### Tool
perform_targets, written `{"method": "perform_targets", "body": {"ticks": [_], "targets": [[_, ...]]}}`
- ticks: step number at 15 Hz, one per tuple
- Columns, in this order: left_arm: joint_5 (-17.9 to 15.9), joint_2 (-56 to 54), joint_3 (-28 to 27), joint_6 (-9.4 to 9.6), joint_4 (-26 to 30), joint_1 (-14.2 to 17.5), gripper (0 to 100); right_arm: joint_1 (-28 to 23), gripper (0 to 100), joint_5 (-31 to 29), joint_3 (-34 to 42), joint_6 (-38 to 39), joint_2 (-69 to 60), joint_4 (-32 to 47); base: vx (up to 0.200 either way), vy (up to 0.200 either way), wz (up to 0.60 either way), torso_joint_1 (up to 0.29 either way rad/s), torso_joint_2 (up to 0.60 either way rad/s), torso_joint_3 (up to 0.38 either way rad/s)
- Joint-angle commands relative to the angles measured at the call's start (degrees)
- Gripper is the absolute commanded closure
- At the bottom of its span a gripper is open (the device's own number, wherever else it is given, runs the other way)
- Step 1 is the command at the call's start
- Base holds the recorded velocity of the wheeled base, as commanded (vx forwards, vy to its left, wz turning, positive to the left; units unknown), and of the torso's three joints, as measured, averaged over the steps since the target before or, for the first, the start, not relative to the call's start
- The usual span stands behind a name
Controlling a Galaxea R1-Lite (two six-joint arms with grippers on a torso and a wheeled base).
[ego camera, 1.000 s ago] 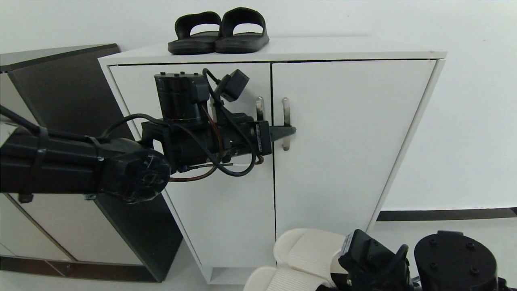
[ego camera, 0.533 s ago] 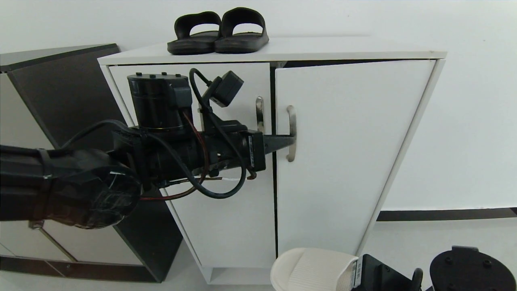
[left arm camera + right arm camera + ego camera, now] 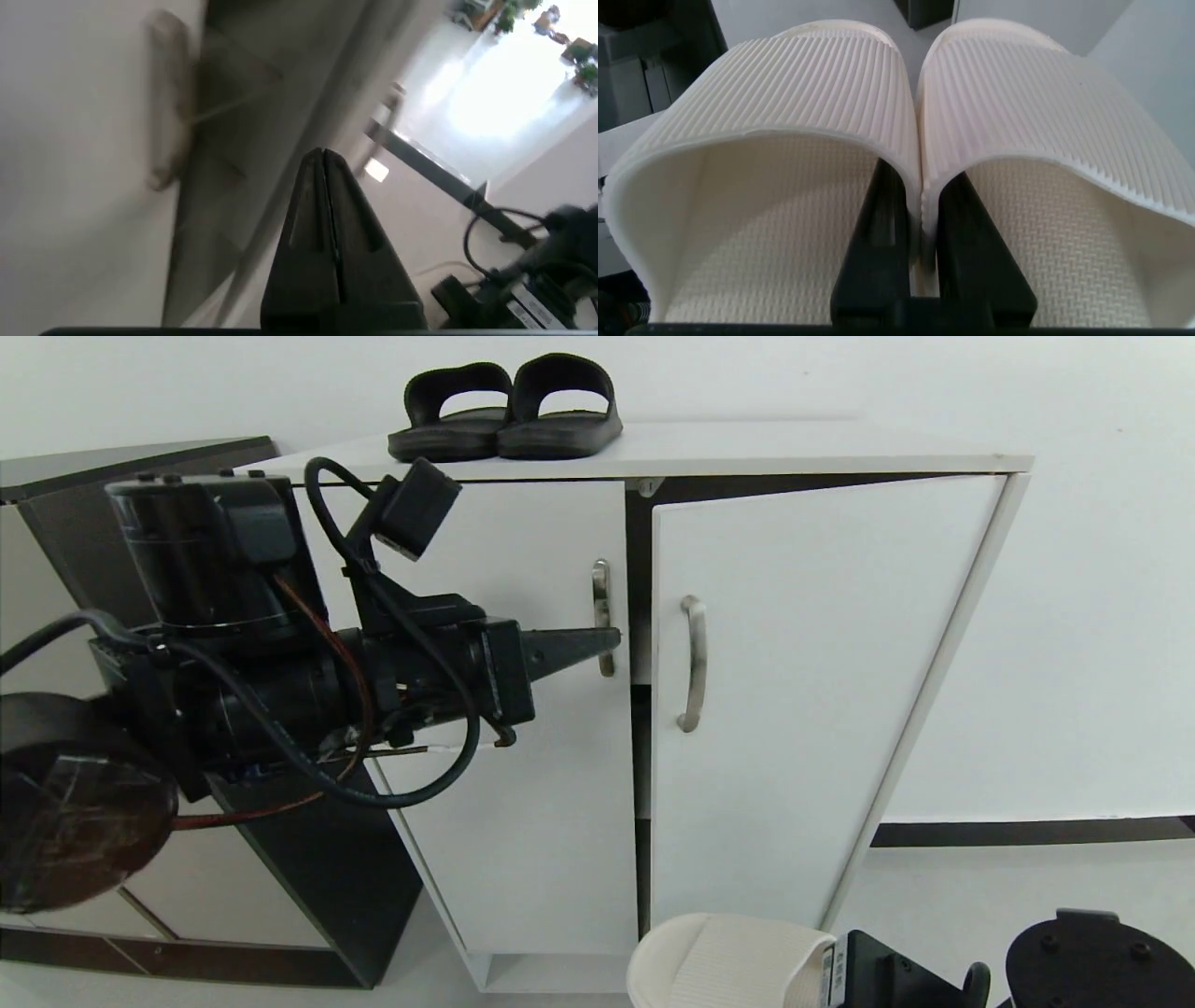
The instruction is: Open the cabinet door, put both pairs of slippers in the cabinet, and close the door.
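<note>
Cabinet [image 3: 794, 453], right door [image 3: 822, 663] ajar, black slippers [image 3: 509, 411] on top; left gripper [image 3: 607, 639] pinched together, empty, beside left handle [image 3: 600, 588]; right gripper [image 3: 920, 252] clamping cream slippers [image 3: 785, 103].

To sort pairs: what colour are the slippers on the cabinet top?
Black rubber slide slippers; head view.

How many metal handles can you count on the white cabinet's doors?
2: the left handle on the shut left door, near the left gripper; the right handle on the ajar right door.
</note>
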Motion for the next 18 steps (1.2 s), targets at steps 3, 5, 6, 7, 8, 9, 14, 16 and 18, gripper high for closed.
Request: {"method": "perform_targets", "body": {"ticks": [3,5,6,7,8,9,14,16,18], "targets": [[0.3,5.75,-5.83,-1.6,-0.01,4.27,100,0.02,100,0.01,0.06,-0.19,-0.07,-0.05,0.0,0.0,0.0,0.0,0.0,0.0],[0.3,9.44,-9.61,-3.18,-0.01,4.53,100,0.02,100,0.1,0.06,-0.37,-0.07,-0.05,0.0,0.0,0.0,0.0,0.0,0.0],[0.04,9.96,-10.4,-3.35,-0.01,4.44,100,0.02,100,0.01,0.06,-0.37,0.02,0.04,0.0,0.0,0.0,0.0,0.0,0.0],[0.04,10.14,-11.19,-3.44,-0.01,4.27,100,0.02,100,0.01,0.06,-0.37,0.02,-0.05,0.0,0.0,0.0,0.0,0.0,0.0],[-0.05,10.14,-11.28,-3.44,-0.01,3.65,100,0.02,100,0.1,0.06,-0.37,0.02,-0.05,0.0,0.0,0.0,0.0,0.0,0.0],[-0.05,10.14,-11.54,-3.44,-0.1,2.86,100,0.02,100,0.01,0.15,-0.37,0.11,0.04,0.0,0.0,0.0,0.0,0.0,0.0],[-0.05,12.34,-11.72,-3.35,-4.58,0.93,100,0.02,100,-0.16,0.15,-0.28,0.11,0.22,0.0,0.0,0.0,0.0,0.0,0.0],[0.39,15.15,-11.8,-3.0,-9.77,0.75,100,0.02,100,-0.16,0.06,-0.28,0.46,0.22,0.0,0.0,0.0,0.0,0.0,0.0],[0.39,15.41,-11.89,-3.0,-9.86,0.4,100,0.02,100,-0.16,0.06,-0.19,0.81,0.13,0.0,0.0,0.0,0.0,0.0,0.0]]}}
